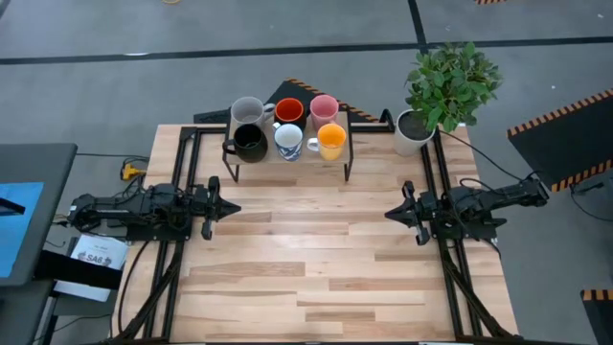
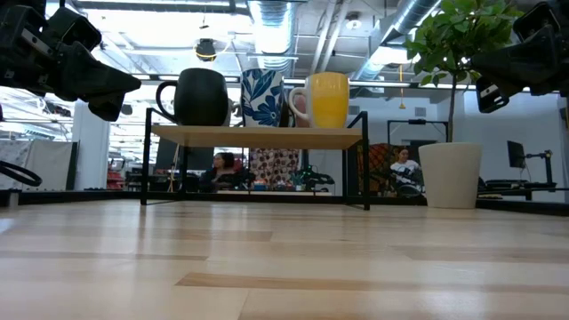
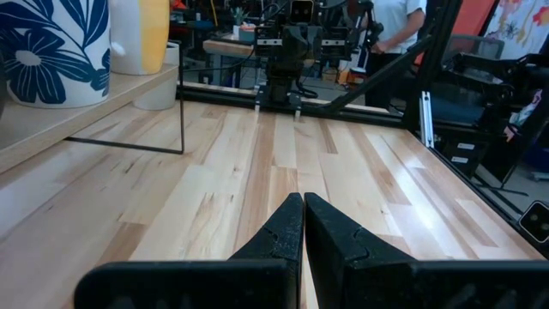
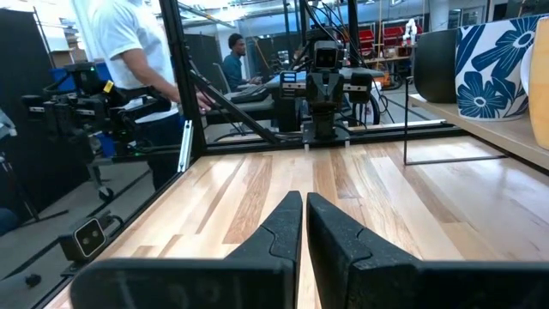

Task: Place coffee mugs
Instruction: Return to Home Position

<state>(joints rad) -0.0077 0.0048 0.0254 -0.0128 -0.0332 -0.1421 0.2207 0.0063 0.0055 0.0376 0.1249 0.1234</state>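
Six coffee mugs (image 1: 288, 140) stand on the shelf (image 2: 258, 136). Left gripper (image 1: 234, 206) and right gripper (image 1: 389, 213): pinched closed, empty. I'd settle both arms slowly, keeping clear of the shelf.

**benchrat:** So what's the room like?

**plankfan:** Open workshop vibe. Grey concrete floor (image 1: 96, 105) with dark lines (image 1: 287, 48) running across it, plus yellow-black hazard tape (image 1: 560, 113) off to one side.

**benchrat:** And overhead?

**plankfan:** Bare ceiling with a ribbed duct (image 2: 271, 31) and pipes (image 2: 404, 18), all brightly lit. There's a pale plank table (image 1: 316, 278) in the middle and a dark grey desk (image 1: 38, 163) just beside it. A white pillar (image 2: 89, 151) and cluttered benches (image 2: 293, 182) sit far back.
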